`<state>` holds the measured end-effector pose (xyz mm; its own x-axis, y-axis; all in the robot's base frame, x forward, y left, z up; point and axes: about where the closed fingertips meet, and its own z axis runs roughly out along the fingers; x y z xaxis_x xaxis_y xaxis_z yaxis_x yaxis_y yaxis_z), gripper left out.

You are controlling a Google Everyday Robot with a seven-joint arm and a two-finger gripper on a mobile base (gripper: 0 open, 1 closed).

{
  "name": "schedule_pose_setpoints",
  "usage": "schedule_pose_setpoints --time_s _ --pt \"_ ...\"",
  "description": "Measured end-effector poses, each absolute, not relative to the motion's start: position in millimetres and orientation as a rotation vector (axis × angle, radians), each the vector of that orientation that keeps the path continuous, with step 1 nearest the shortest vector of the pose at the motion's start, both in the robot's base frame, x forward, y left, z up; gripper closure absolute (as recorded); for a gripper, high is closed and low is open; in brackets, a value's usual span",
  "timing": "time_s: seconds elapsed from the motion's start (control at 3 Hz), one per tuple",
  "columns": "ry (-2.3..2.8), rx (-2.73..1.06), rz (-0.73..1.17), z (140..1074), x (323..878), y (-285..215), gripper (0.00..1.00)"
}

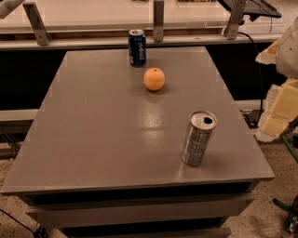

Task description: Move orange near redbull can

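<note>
The orange (154,79) is seen resting on the grey table (88,139), in the far half of the top, just in front of and slightly right of a dark blue Pepsi can (137,47) that stands upright near the far edge. The redbull can (199,138) stands upright near the front right corner, its opened top turned toward the camera. The orange and the redbull can are well apart, with a bare stretch of tabletop between them, so the task is judged not yet begun. The orange is judged to sit where it was laid out as a start position, closer to the wrong can than to the right one. Being round and smooth, it is likely to roll if it is nudged or released carelessly.

The right gripper is seen open at the right edge of the view, and nothing is held or touched on the table. A pale slanted shape (9,6) is cut off by the top left corner. Whether it belongs to the arm cannot be told, and no arm pose can be read from it. A reach toward the orange from above is judged to be called for next.
</note>
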<state>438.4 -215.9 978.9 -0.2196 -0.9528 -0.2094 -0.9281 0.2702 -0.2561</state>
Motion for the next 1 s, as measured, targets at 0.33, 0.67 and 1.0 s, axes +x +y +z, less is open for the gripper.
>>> schedule_pose_setpoints --time_s 0.33,0.67,1.0 --pt "2.224 -1.719 -0.108 978.9 438.4 -215.9 0.00" --pt "2.207 -1.709 -0.101 980.0 447.3 -215.8 0.00" --pt "2.147 -1.686 -0.060 980.1 484.2 -208.8 0.00"
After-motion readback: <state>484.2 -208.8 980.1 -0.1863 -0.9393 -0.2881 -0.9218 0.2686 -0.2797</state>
